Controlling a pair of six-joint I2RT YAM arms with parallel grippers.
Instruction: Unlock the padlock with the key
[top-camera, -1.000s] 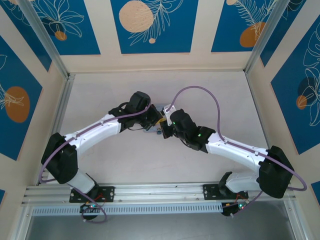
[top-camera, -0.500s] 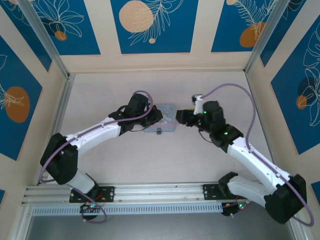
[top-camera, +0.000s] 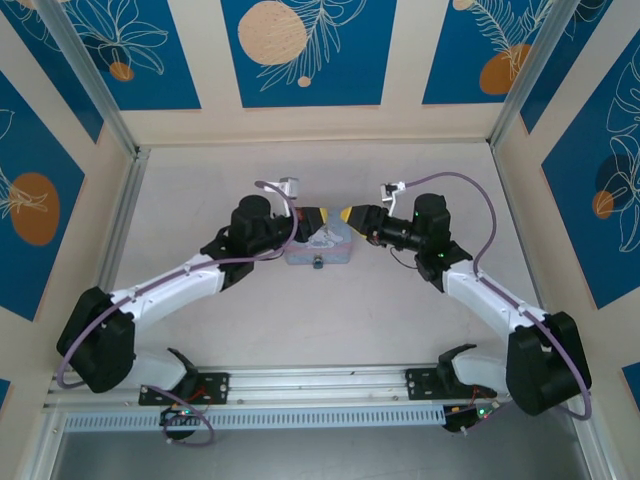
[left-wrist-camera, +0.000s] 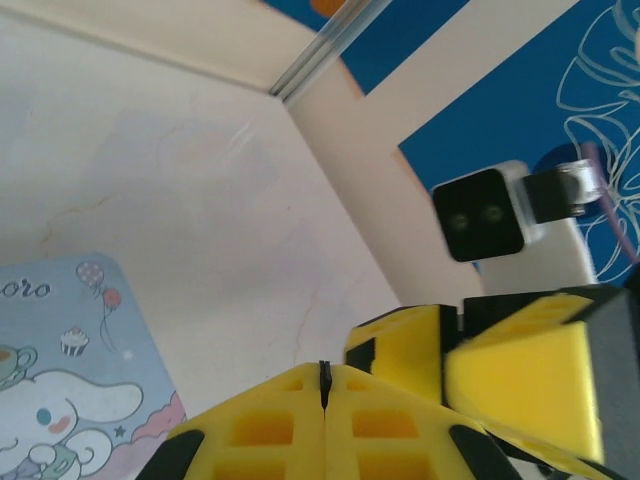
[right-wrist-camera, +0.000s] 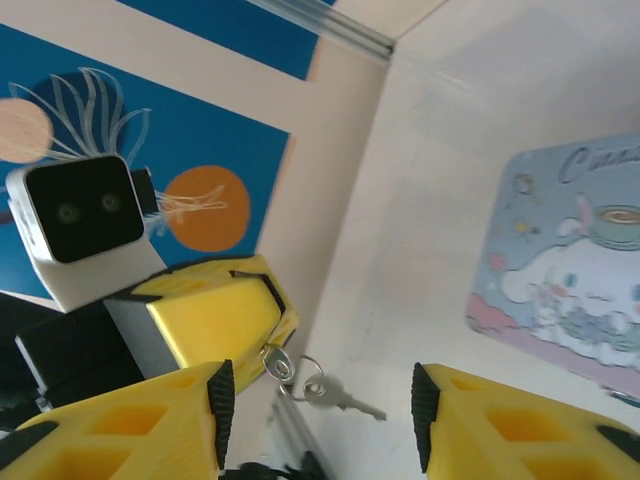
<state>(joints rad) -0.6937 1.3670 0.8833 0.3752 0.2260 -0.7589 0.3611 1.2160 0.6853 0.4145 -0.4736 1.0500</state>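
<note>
My left gripper (top-camera: 318, 217) hovers over the far edge of the pale blue tin (top-camera: 322, 250), shut on the key. In the left wrist view the key (left-wrist-camera: 323, 375) is a dark sliver pinched between the yellow fingertips. In the right wrist view its silvery head (right-wrist-camera: 278, 364) sticks out of the left fingers (right-wrist-camera: 215, 310). A ring and a second key (right-wrist-camera: 340, 398) dangle from it. My right gripper (top-camera: 349, 215) faces the left one closely, open with nothing between its fingers (right-wrist-camera: 150, 425). The tiny dark padlock (top-camera: 316, 263) lies at the tin's near edge.
The patterned tin (right-wrist-camera: 570, 290) lies flat mid-table, below both grippers. Blue and cream panelled walls (top-camera: 310, 50) with metal corner posts enclose the table on three sides. A metal rail (top-camera: 320, 385) runs along the near edge by the arm bases.
The right gripper opened and drew back to the right. The left gripper, still shut on the key, lifted back from the tin's near edge. The two grippers now face each other, slightly apart.
</note>
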